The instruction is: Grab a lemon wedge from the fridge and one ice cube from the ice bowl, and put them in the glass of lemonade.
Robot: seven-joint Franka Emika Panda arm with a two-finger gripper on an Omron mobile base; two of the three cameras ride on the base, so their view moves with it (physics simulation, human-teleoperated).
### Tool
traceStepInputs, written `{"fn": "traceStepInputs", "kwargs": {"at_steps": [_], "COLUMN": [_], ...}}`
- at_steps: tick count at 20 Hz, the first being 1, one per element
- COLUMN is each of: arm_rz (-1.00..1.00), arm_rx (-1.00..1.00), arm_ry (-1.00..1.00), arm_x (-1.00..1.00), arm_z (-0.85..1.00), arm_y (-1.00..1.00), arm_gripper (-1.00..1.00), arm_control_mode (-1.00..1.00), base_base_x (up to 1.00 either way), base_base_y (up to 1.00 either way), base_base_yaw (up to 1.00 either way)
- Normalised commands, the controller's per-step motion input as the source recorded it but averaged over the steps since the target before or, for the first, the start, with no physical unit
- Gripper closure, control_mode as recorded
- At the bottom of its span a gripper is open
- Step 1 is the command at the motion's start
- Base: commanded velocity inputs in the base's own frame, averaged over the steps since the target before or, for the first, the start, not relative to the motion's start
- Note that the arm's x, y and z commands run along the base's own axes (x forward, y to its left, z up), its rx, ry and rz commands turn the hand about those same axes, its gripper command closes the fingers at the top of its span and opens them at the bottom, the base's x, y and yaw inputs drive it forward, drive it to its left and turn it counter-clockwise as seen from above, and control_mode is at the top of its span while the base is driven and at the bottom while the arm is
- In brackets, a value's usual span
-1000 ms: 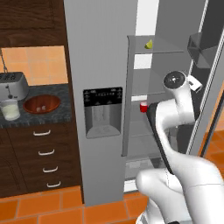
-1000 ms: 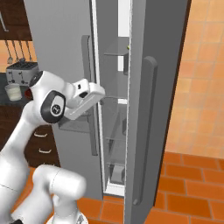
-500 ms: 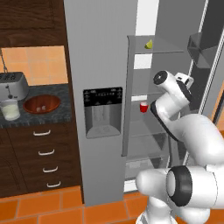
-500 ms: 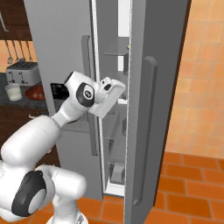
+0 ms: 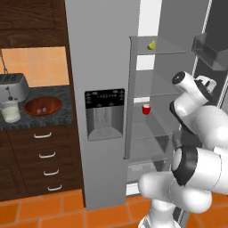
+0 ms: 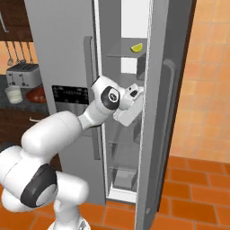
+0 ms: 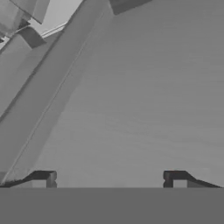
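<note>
I have the fridge [image 5: 102,67] standing with its right door swung open, which is why the lemon wedge [image 5: 152,45] is exposed at all; it sits on the top glass shelf [image 5: 162,51], above where my hand is, so I judge the arm must climb before any grasp; the claw [image 7: 109,179] is spread wide with nothing between its tips, as suits an approach and not a carry; in the hand view the two dark fingertips [image 7: 43,177] frame only flat grey steel, so the camera seems pressed close to a door or inner wall and tells me nothing of the wedge; the left base view gives me what that view lacks: the glass of lemonade [image 5: 10,111] and the ice bowl [image 5: 42,106] side by side on the dark table [image 5: 67,95] left of the fridge, near the toaster [image 5: 12,87], well apart from the arm, plus a small red cup [image 5: 145,108] on a middle shelf; the right base view shows the wedge [image 6: 136,46] from the other side and my wrist tucked between fridge body and open door [image 6: 166,90], below the top shelf.
</note>
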Motion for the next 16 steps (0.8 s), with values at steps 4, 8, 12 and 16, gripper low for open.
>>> {"fn": "traceStepInputs", "kwargs": {"at_steps": [4,8,12,16], "arm_rz": [0.01,0.01,0.00,0.00], "arm_rx": [-0.13,-0.03,0.20,0.40], "arm_ry": [-0.43,-0.59,-0.51,-0.41], "arm_x": [-0.97,-0.73,-0.60,-0.73], "arm_z": [0.29,0.44,0.21,0.10], "arm_y": [-0.19,0.91,1.00,1.00], "arm_gripper": [-1.00,-1.00,-1.00,-1.00], "arm_control_mode": [-1.00,-1.00,-1.00,-1.00], "base_base_x": [0.00,0.00,0.00,0.00], "base_base_y": [0.00,0.00,0.00,0.00], "base_base_yaw": [0.00,0.00,0.00,0.00]}}
